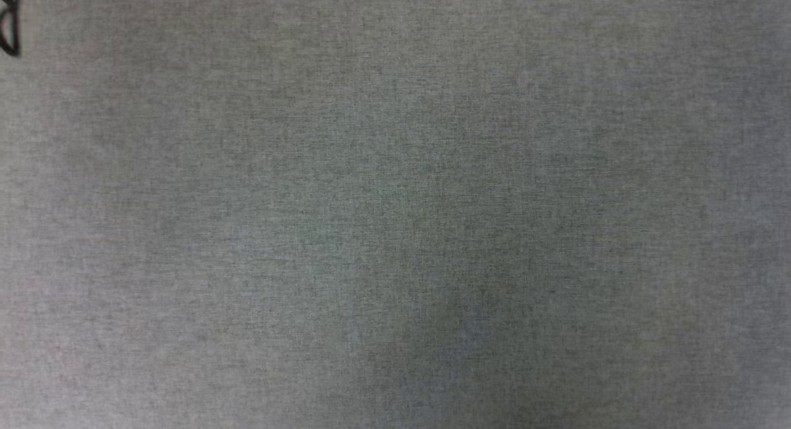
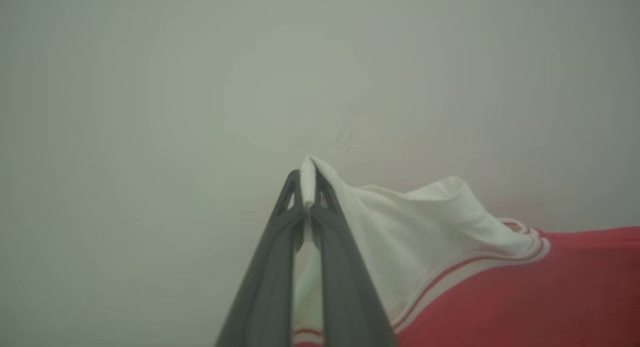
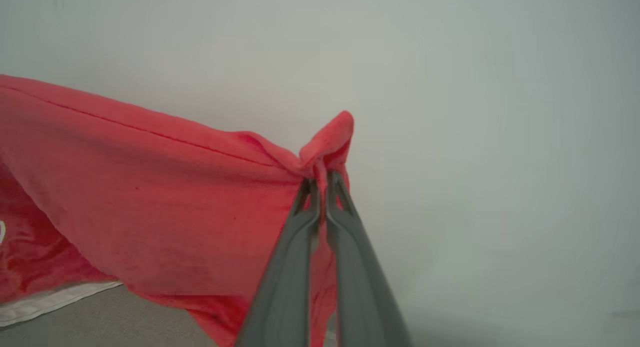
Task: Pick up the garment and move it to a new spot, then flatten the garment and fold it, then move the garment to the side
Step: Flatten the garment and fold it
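In the left wrist view my left gripper (image 2: 307,187) is shut on the edge of a white part of the garment (image 2: 525,292); the white cloth drapes off to the right into striped trim and red cloth. In the right wrist view my right gripper (image 3: 322,179) is shut on a bunched corner of the garment (image 3: 165,202), whose red cloth hangs out to the left with a stitched hem along its top edge. A white strip of the shirt lies at that view's lower left.
The grey fabric tabletop (image 1: 395,206) spreads across the head view. A dark looped object (image 1: 10,21) sits at its top left corner. Behind both grippers is a plain pale blurred background.
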